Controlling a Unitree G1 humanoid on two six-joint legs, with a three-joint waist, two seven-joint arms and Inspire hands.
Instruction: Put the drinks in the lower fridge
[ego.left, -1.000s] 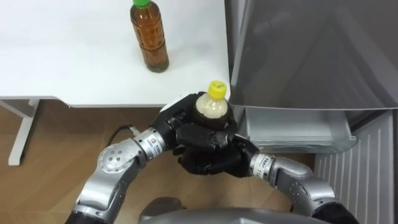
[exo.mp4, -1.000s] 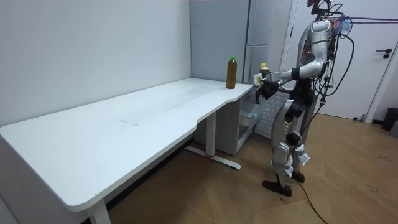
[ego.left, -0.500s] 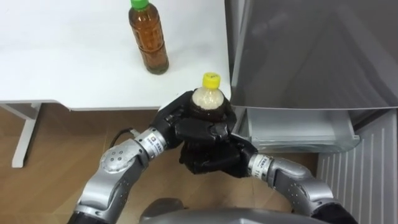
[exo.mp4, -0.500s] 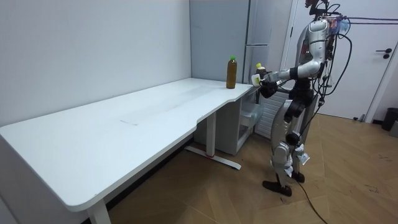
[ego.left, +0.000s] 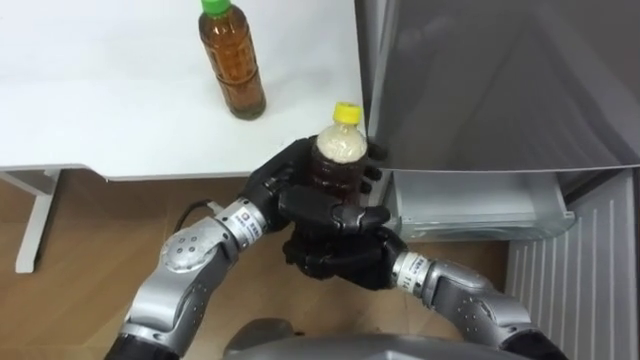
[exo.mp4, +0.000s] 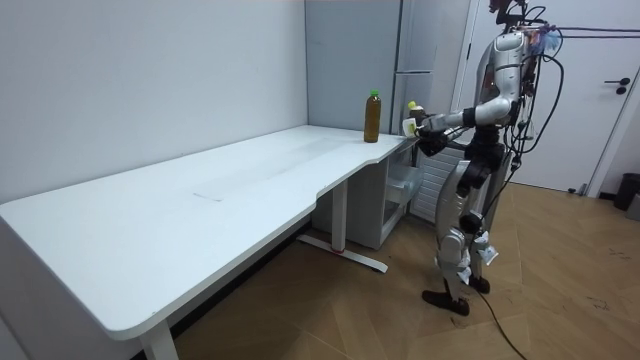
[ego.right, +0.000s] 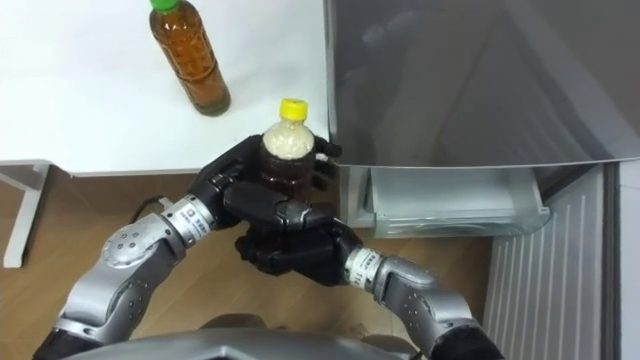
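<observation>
Before the grey fridge (ego.left: 500, 80), with its lower compartment (ego.left: 480, 210) open at the right, and the white table (ego.left: 100, 90) at the far left, the hand-over from the left hand to the right is judged to be in hand. The yellow-capped bottle (ego.left: 338, 150) is held upright off the table's near edge, the left hand (ego.left: 290, 180) wrapped round its body and the right hand (ego.left: 335, 255) clasped under its base. A letting go and drawing away by the left hand is called for next, the green-capped tea bottle (ego.left: 232, 65) on the table being yet to be fetched; the held bottle is seen as clear plastic, dark drink below, pale foam at the neck
</observation>
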